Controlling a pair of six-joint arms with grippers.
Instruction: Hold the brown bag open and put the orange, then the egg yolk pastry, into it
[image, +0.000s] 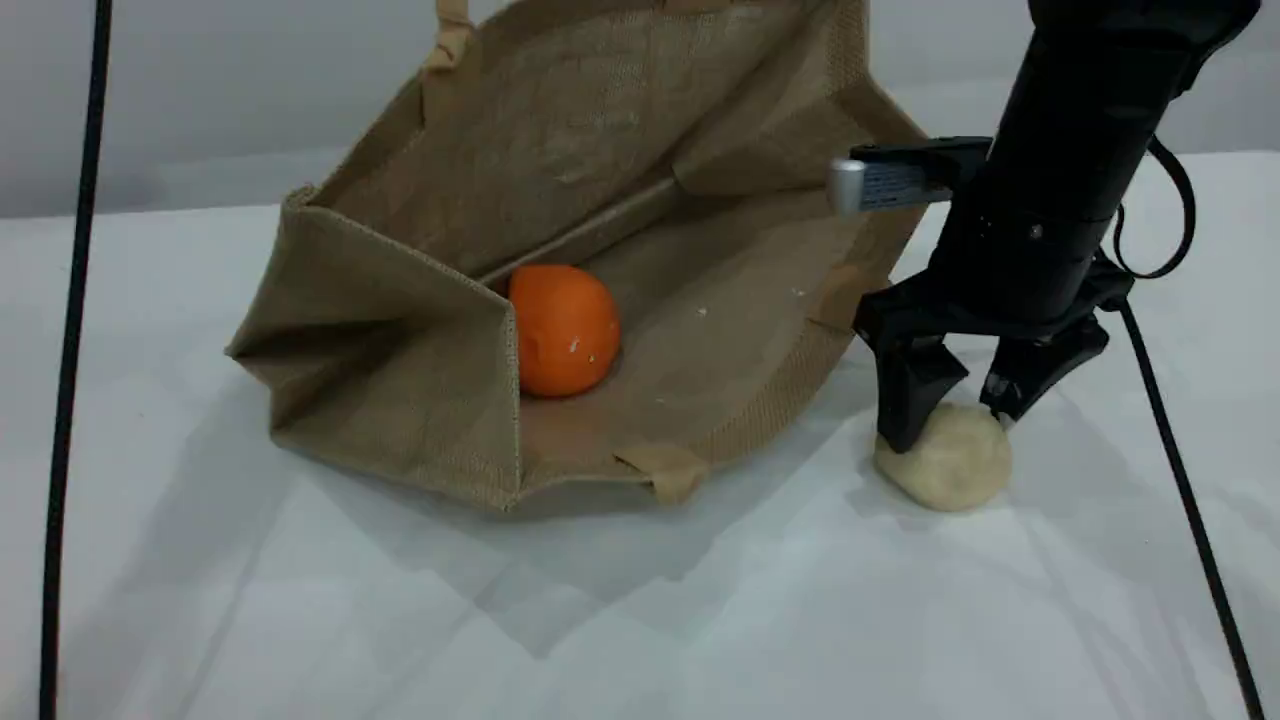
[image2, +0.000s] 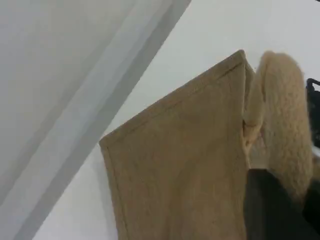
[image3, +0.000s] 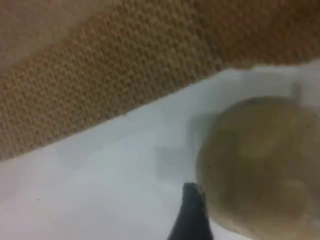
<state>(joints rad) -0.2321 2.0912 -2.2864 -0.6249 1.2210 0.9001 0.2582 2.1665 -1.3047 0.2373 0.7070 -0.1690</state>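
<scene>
A: Start at the left edge — what's there?

B: A black cable (image: 70, 350) hangs down over the white table (image: 300, 620). Next to it is the brown bag (image: 400, 400), lying on its side with the mouth facing the camera and the upper wall raised. Its left gusset is folded inward.

A: And the left gripper?

B: It is out of the scene view. Its own wrist camera shows a dark fingertip at the bottom right, close against one beige padded handle (image2: 282, 130) and the bag's woven panel. The fingers are closed tight, though I cannot see plainly whether the handle is pinched between them.

A: Where's the orange?

B: The orange (image: 563, 328) is inside the bag, resting on the lower wall just beside the folded gusset. A second handle's tab (image: 668, 470) lies flat at the front rim.

A: Further right?

B: The right gripper (image: 950, 425) stands over the egg yolk pastry (image: 948, 465), which sits on the table just outside the bag's right edge. Its fingers are spread wide — one to either side of the pastry's top, the tips at its surface, not squeezed in. The right wrist view shows one dark fingertip (image3: 192, 215) against the pastry's left flank, with the bag's weave behind.
</scene>
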